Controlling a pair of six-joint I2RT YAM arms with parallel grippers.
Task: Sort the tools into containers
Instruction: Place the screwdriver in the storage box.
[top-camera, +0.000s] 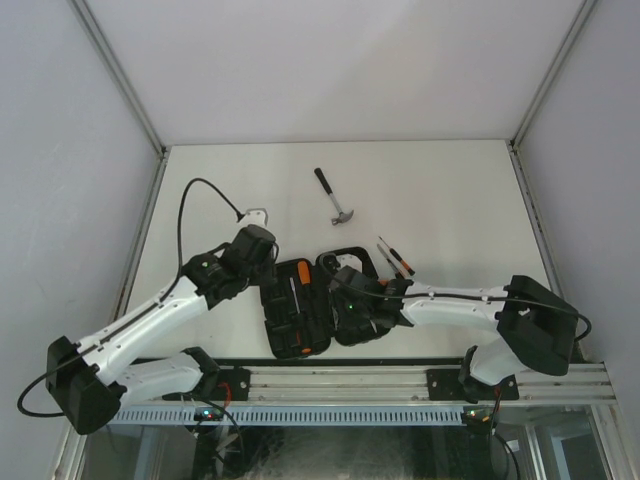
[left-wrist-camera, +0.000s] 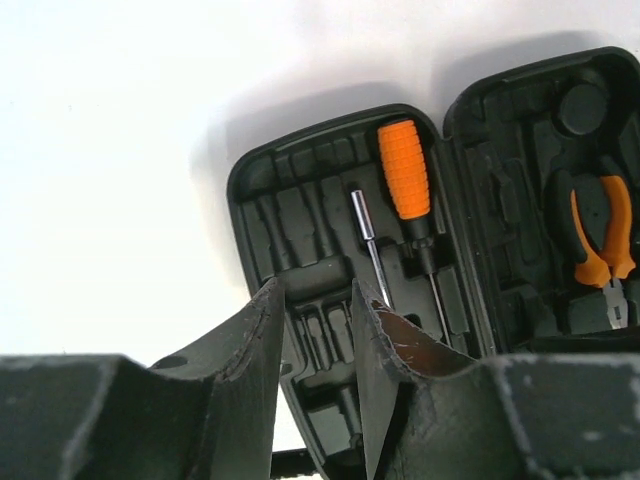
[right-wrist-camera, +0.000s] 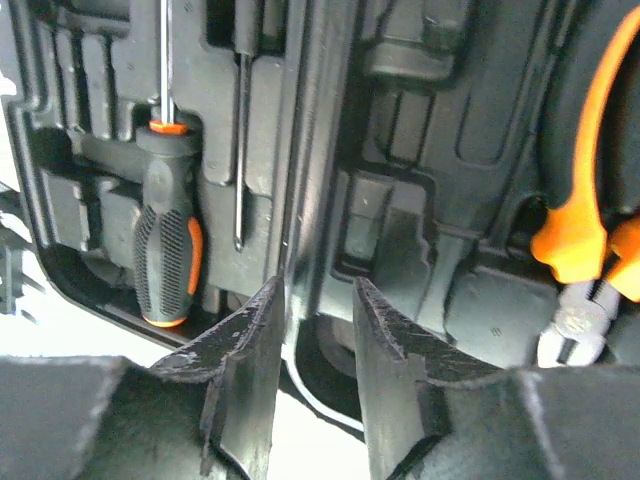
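Currently left pincer (left-wrist-camera: 315, 290) and right pincer (right-wrist-camera: 317, 285) both gape empty over the open case (left-wrist-camera: 300, 215); so crowded, they could collide or knock the seated pliers (left-wrist-camera: 598, 268) loose.

Left gripper (left-wrist-camera: 318, 295) and right gripper (right-wrist-camera: 318, 290) both hang slightly parted.

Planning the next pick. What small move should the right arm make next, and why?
Probably raise the right gripper from over the open case and swing toward the slim screwdrivers: its jaws are empty, and they lie loose on the table nearest that arm.
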